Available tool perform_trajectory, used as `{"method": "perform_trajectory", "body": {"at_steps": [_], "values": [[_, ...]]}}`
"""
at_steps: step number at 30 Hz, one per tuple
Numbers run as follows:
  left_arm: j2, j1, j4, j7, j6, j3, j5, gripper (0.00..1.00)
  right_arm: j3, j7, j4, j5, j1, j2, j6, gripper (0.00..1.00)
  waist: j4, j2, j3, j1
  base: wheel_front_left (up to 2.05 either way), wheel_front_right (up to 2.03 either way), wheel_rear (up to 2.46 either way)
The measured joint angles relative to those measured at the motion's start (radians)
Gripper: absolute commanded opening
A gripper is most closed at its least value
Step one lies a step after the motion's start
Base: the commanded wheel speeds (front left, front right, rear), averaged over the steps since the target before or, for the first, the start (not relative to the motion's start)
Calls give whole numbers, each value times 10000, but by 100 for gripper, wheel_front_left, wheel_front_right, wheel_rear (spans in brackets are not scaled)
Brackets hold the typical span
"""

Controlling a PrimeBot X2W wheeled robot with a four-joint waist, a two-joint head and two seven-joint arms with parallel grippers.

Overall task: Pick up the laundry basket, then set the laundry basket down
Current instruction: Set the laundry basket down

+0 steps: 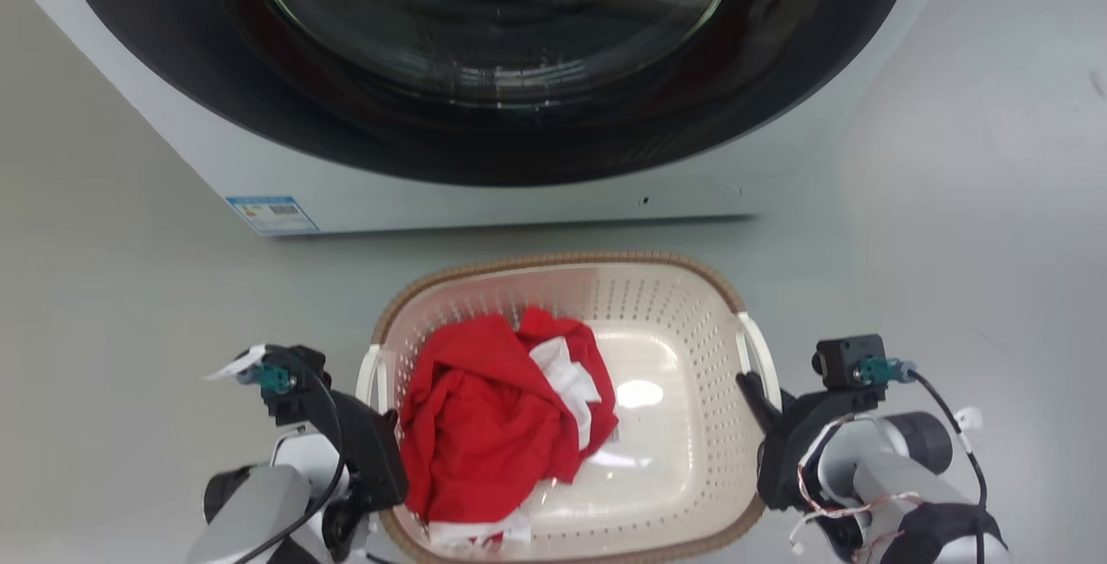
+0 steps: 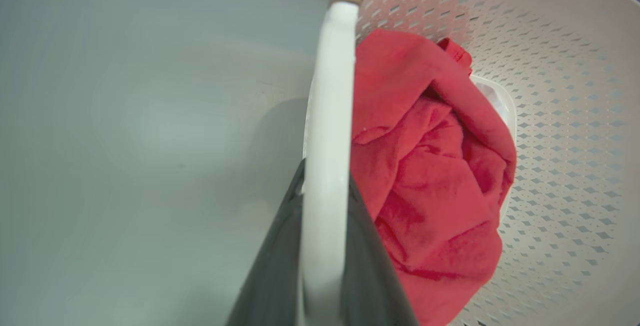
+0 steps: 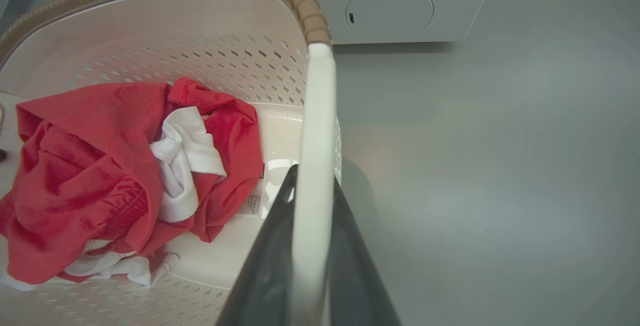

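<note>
Before the white front-loading washing machine (image 1: 519, 192), on the pale grey floor (image 1: 130, 287), the laundry basket (image 1: 657, 296) sits centred between the two arms, its far brown woven-look rim near the machine's base but apart from it. Whether its underside touches the floor cannot be told. A crumpled red garment (image 1: 484, 426) with a white cloth (image 1: 566, 382) tangled into it fills the basket's left half, and the glossy cream bottom lies bare on the right. The left gripper (image 1: 387, 426) is at the basket's left side and the right gripper (image 1: 752, 391) at its right side, each meeting a white handle. Seen from the left wrist, the left gripper (image 2: 325, 186) is clenched on the left handle (image 2: 330, 91), one dark finger pressed against each face of the white bar, with the red garment (image 2: 430, 176) just beyond inside the perforated wall. Seen from the right wrist, the right gripper (image 3: 312, 176) grasps the right handle (image 3: 317, 106) the same way, a dark finger on either side of it; past it lie the red garment (image 3: 85, 176) and white cloth (image 3: 182, 166), and a round cover (image 3: 389, 8) shows low on the machine's panel. The machine's dark round door (image 1: 493, 19) is closed, and a blue-edged label (image 1: 271, 214) sits at the lower left corner of its front.
</note>
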Motion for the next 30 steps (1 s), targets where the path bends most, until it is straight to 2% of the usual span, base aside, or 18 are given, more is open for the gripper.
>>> {"method": "perform_trajectory", "body": {"at_steps": [11,30], "values": [[113,-1022,-290,-734,117,-81,366,0,-130,-665,36,-92,-1082,-13,-38,0,3,0,1492,1,0,0,0],[54,-2341,-328,-1856,297,-174,616,0,-307,-1578,355,-362,-2525,-71,-468,0,123,0,4108,0,0,0,0]]}}
